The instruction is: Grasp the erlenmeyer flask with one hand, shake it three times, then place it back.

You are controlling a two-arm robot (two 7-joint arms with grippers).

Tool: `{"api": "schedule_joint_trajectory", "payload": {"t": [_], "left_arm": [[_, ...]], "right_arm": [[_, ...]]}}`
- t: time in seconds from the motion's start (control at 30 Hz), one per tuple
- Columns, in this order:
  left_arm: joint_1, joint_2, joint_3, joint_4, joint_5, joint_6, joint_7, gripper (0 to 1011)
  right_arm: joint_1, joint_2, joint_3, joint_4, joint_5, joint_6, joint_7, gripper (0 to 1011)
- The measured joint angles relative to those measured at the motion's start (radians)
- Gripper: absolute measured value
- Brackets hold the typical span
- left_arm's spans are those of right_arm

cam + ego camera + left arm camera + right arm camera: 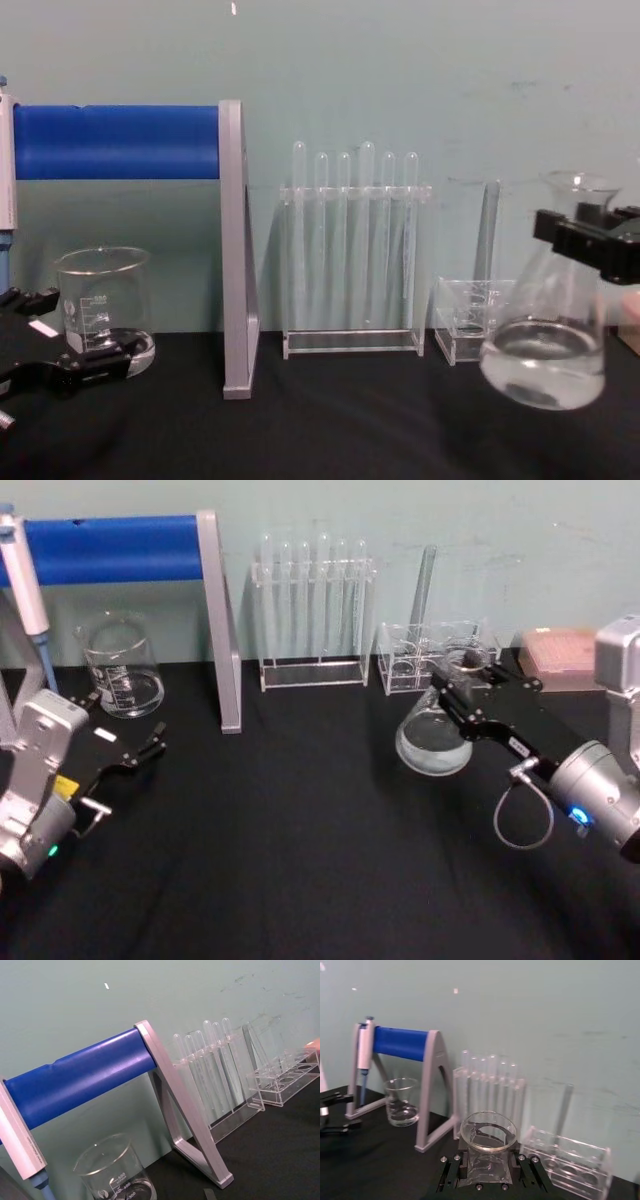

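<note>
Black cloth (300,850) covered the table in the head view. Right of centre, the clear glass conical erlenmeyer flask (432,742) leaned with its neck toward the upper right and a little clear liquid in its wide base. The black right gripper (455,678) stretched in from the right edge and was clamped on the flask's neck. At the lower left, the left gripper (148,743) sat low with its fingers spread, holding nothing. Along the back stood a squat glass beaker (122,670) at the left, a grey stand with a blue roller (110,548), a tall clear test-tube rack (312,610) at centre, a low clear acrylic rack (415,665) just behind the flask, and a pink box (560,652) at the right edge.

The left wrist view showed the blue roller (80,1077) with the beaker (115,1170) beneath it and the test-tube rack (210,1070) beyond the stand's leg.

In the right wrist view, the flask's flared rim (487,1130) was pinched between the right gripper's black fingers (449,1175). The left gripper's fingers (337,1097) stood parted farther off.

In the chest view, the flask (545,350) hung at the right, slightly tilted, with the right gripper (580,240) across its neck. Its base was clear of the cloth.
</note>
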Motion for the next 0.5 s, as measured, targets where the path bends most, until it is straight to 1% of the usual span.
{"api": "schedule_joint_trajectory", "payload": {"t": [0.13, 0.2, 0.23, 0.27, 0.3, 0.33, 0.37, 0.4, 0.43, 0.5], "left_arm": [[0.0, 0.0, 0.0, 0.0, 0.0, 0.0, 0.0, 1001], [0.0, 0.0, 0.0, 0.0, 0.0, 0.0, 0.0, 1001], [0.0, 0.0, 0.0, 0.0, 0.0, 0.0, 0.0, 1001], [0.0, 0.0, 0.0, 0.0, 0.0, 0.0, 0.0, 1001], [0.0, 0.0, 0.0, 0.0, 0.0, 0.0, 0.0, 1001], [0.0, 0.0, 0.0, 0.0, 0.0, 0.0, 0.0, 1001], [0.0, 0.0, 0.0, 0.0, 0.0, 0.0, 0.0, 1001], [0.0, 0.0, 0.0, 0.0, 0.0, 0.0, 0.0, 1001], [0.0, 0.0, 0.0, 0.0, 0.0, 0.0, 0.0, 1001], [0.0, 0.0, 0.0, 0.0, 0.0, 0.0, 0.0, 1001]], "right_arm": [[0.017, -0.012, -0.024, 0.003, -0.012, 0.003, 0.037, 456], [0.03, -0.022, -0.043, 0.01, -0.02, 0.004, 0.063, 456], [0.042, -0.029, -0.059, 0.016, -0.025, 0.005, 0.083, 453], [0.042, -0.029, -0.059, 0.016, -0.025, 0.005, 0.083, 453], [0.055, -0.038, -0.079, 0.023, -0.029, 0.005, 0.106, 456], [0.061, -0.041, -0.089, 0.027, -0.03, 0.005, 0.117, 456], [0.074, -0.047, -0.111, 0.033, -0.033, 0.005, 0.142, 456], [0.08, -0.05, -0.119, 0.035, -0.034, 0.005, 0.152, 456], [0.093, -0.054, -0.141, 0.041, -0.035, 0.004, 0.176, 456], [0.105, -0.06, -0.162, 0.048, -0.035, 0.004, 0.2, 456]]}}
